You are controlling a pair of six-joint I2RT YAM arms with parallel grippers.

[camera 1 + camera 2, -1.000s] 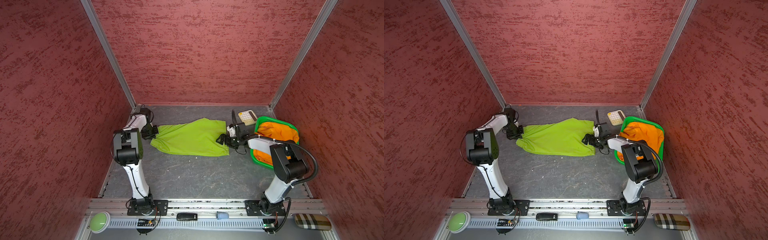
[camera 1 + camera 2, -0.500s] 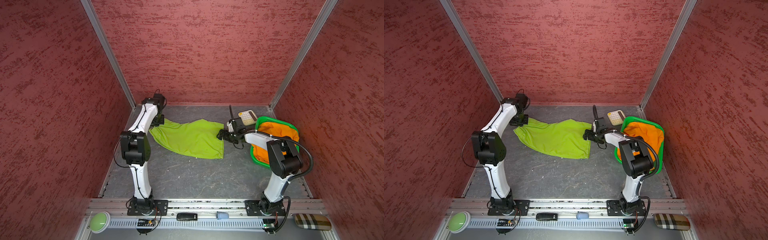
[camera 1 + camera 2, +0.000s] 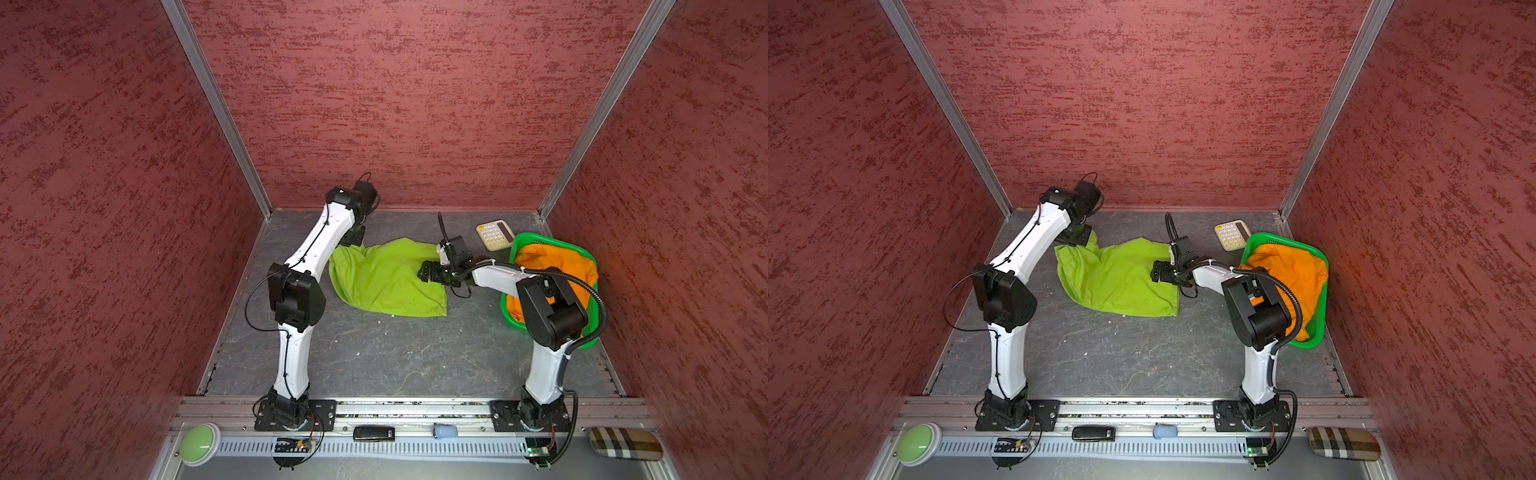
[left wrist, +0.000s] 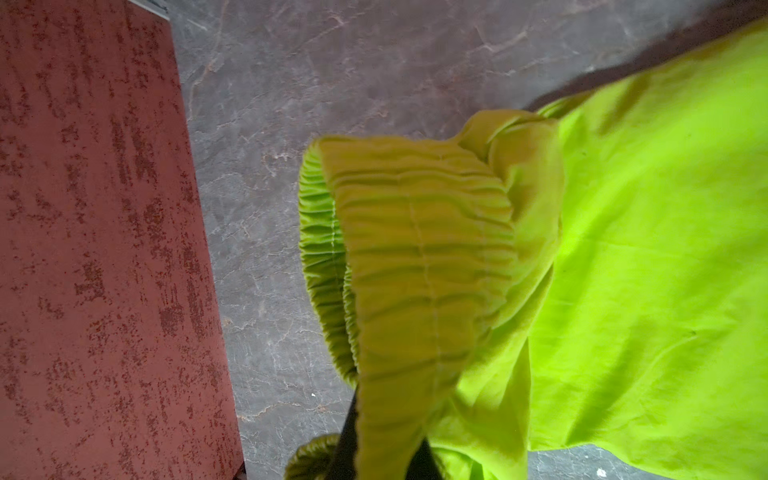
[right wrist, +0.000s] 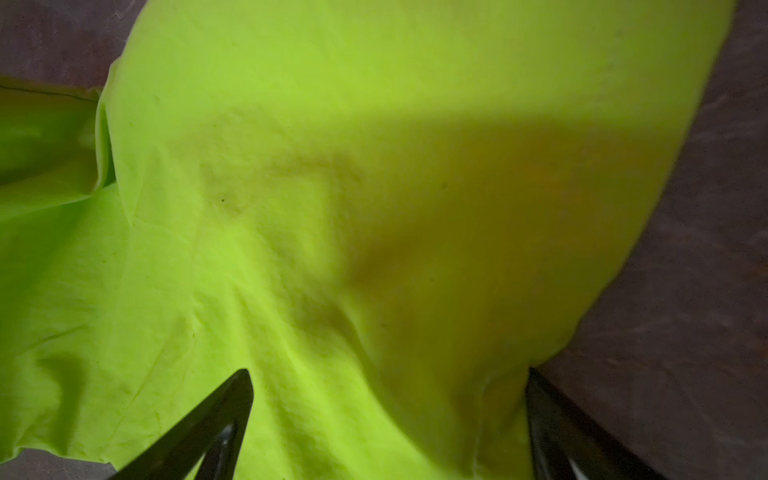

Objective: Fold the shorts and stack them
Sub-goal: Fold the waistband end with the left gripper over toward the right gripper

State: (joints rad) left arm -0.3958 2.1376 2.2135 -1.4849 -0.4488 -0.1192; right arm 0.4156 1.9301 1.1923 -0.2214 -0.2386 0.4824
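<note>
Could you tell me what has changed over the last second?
The left tool, shut on the waistband of the lime green shorts, rose and swung right toward the leg hems, lifting that end and starting to fold it over. The right tool, open, shifted slightly over the fabric. The orange shorts, basket and calculator stayed put.

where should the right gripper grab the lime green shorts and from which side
Grip the leg hem of the lime green shorts, the end toward the basket, opposite the waistband that the shut left gripper pinches. Come from above with the open right gripper astride that edge: the cloth lies flat there.
</note>
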